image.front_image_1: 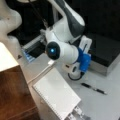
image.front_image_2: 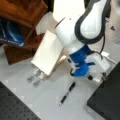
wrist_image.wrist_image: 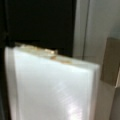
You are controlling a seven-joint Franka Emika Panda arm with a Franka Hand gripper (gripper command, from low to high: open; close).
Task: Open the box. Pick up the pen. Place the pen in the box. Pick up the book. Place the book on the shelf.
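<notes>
Blue-and-white gripper [image.front_image_2: 75,72] sits near the closed black-lidded grey box [image.front_image_1: 107,53]; can't tell its jaw state. Thin black pen [image.front_image_2: 67,93] on grey table [image.front_image_2: 37,100]. Approach the lid's edge squarely.

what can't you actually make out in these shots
- The claw: hidden behind the blue wrist mount in one front view, only small by the box in the other, and not showing in the wrist view.
- The box: cut off by a front view's right edge, latch not visible.
- The pen: too blurred to tell the tip from the cap.
- The wrist view: largely filled by the gripper's own pale housing, only part of the box shows behind.
</notes>
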